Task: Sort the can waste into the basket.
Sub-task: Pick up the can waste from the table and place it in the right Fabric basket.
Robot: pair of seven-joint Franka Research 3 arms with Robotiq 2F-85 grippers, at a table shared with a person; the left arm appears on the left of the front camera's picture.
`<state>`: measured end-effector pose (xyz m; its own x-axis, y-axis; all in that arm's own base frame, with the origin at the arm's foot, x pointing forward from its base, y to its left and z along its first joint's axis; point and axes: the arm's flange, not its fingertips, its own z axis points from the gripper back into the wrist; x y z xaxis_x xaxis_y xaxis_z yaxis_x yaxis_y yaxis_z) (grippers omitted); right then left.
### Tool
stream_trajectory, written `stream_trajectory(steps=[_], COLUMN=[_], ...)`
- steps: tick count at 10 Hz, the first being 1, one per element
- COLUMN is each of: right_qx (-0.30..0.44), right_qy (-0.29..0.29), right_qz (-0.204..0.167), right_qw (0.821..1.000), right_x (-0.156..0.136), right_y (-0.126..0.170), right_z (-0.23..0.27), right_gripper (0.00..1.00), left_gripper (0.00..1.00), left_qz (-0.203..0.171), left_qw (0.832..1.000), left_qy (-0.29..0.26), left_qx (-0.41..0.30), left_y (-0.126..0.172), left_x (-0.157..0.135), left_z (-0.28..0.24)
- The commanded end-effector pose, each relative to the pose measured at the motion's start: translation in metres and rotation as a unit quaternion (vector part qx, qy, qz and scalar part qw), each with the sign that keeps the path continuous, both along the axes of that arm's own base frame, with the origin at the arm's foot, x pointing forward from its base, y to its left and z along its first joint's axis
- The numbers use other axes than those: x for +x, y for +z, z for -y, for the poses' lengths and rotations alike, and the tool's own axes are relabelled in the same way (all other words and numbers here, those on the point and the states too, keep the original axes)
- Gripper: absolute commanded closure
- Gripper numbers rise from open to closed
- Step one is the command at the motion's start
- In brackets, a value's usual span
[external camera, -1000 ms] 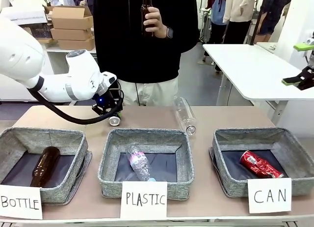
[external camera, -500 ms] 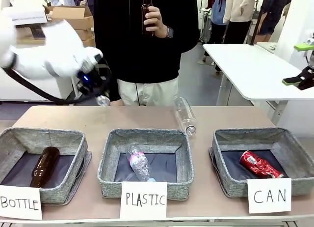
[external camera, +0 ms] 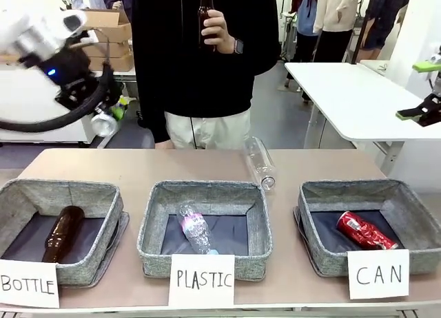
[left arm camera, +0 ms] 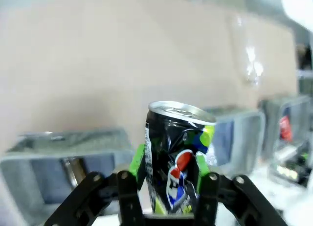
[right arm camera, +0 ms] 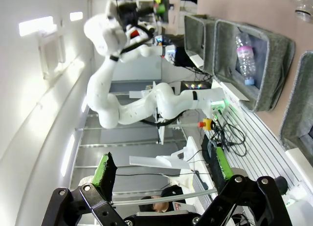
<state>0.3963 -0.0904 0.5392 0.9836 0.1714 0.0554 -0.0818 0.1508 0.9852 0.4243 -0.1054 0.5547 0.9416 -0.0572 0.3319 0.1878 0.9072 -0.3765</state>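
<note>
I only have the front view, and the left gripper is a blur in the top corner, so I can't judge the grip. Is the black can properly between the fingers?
Observer: Yes. In the left wrist view the left gripper is shut on the black can, with a green pad against each side and the silver top pointing away from the wrist.
Operator: Is the can crushed?
Observer: Its wall looks creased around the print, though that view is blurred.
Operator: And the right gripper?
Observer: In the right wrist view the right gripper has its jaws wide open with nothing between them.
</note>
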Motion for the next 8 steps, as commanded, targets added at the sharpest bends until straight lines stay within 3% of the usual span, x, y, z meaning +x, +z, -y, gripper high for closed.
stream_trajectory(steps=[1, 2, 3, 8], right_qx=[-0.001, -0.001, -0.001, -0.001], right_qy=[0.008, 0.008, 0.008, 0.008], right_qz=[0.01, 0.01, 0.01, 0.01], right_qw=[1.0, 1.0, 1.0, 1.0], right_x=[-0.002, -0.002, -0.002, -0.002], right_y=[0.001, 0.001, 0.001, 0.001], right_z=[0.002, 0.002, 0.002, 0.002], right_gripper=[0.0, 0.0, 0.0, 0.0], left_gripper=[1.0, 1.0, 1.0, 1.0], left_qz=[0.081, 0.124, 0.028, 0.028], left_qw=[0.994, 0.99, 0.999, 0.999], left_qy=[-0.076, -0.071, -0.044, -0.044], left_qx=[-0.012, 0.002, 0.003, 0.003], left_y=[-0.029, -0.04, -0.013, -0.013], left_x=[-0.085, -0.107, -0.045, -0.045], left_z=[-0.018, -0.015, -0.005, -0.005])
